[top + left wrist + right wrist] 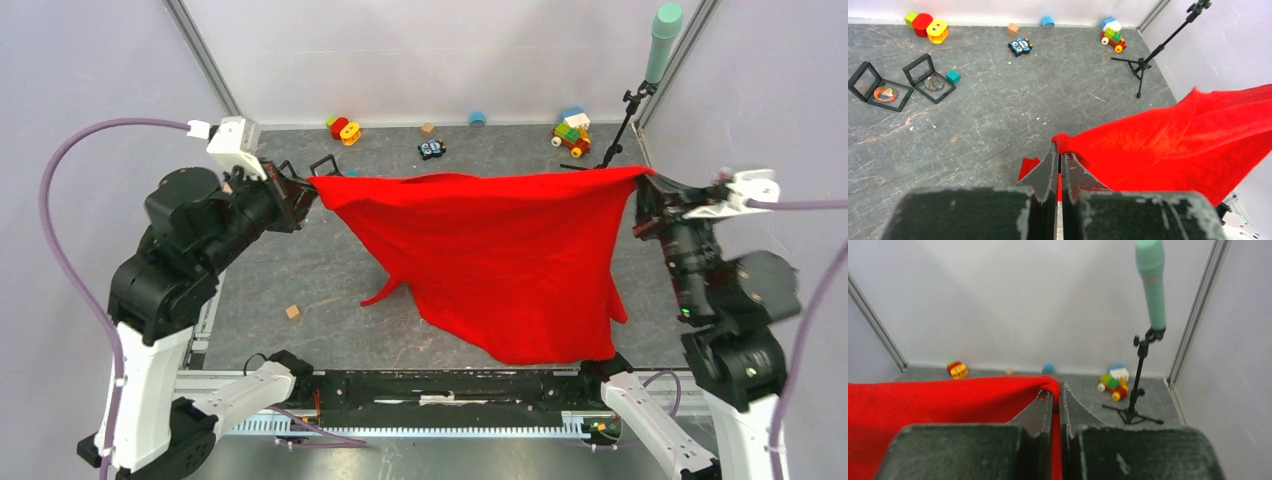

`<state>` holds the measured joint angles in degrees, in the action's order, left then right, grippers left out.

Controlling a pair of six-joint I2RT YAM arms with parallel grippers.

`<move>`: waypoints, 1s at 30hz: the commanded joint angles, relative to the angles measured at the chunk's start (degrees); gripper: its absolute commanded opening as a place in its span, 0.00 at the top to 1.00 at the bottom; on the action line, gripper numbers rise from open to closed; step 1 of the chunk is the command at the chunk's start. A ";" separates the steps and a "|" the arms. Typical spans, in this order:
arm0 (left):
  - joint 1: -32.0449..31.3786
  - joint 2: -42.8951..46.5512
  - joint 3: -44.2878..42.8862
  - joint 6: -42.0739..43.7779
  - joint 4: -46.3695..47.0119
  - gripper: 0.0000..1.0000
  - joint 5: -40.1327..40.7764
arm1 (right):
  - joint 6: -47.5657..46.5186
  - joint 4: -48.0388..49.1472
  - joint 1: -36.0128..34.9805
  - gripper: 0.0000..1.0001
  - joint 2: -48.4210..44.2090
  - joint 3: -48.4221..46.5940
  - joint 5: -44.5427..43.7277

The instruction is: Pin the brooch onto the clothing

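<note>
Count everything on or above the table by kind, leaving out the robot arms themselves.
Red T-shirt: 1
Black display frames: 2
Small cubes: 3
Toy block builds: 2
Black-and-blue toy: 1
Blue dome piece: 1
Microphone on stand: 1
Total: 11

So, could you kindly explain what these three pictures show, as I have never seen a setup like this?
These are two robot arms at a table's edge. The overhead view looks down on both; the other two come from cameras on each wrist. The left gripper and right gripper are each shut on an edge of a red T-shirt, holding it stretched above the grey table. On the table lie toy blocks, a toy truck, two small open black cases and a stand holding a green microphone.
</note>
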<state>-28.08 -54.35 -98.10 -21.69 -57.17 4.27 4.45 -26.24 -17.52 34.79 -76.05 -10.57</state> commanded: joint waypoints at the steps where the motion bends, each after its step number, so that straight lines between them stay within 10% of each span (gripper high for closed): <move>1: 0.46 -5.59 1.94 3.08 3.19 0.98 0.09 | 2.48 8.15 -0.10 0.99 1.33 9.24 -1.43; 18: 6.73 -27.82 -36.34 11.58 10.53 0.98 -3.70 | -3.88 22.29 0.03 0.99 17.71 -7.95 -0.40; 22: 6.73 -19.50 -25.53 11.94 12.40 0.98 -5.91 | -2.22 21.15 0.03 0.99 9.54 2.03 -1.86; 28: 6.66 8.37 17.41 0.89 12.57 0.98 -14.40 | 17.57 5.46 0.03 0.99 -11.00 26.99 -5.48; 30: 6.63 18.42 30.68 -6.60 11.28 0.96 -21.00 | 24.27 -2.25 0.03 0.85 -18.29 34.38 -6.33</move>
<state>-21.58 -48.90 -86.21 -16.56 -43.11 -5.23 13.91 -12.27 -17.52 24.29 -52.60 -13.65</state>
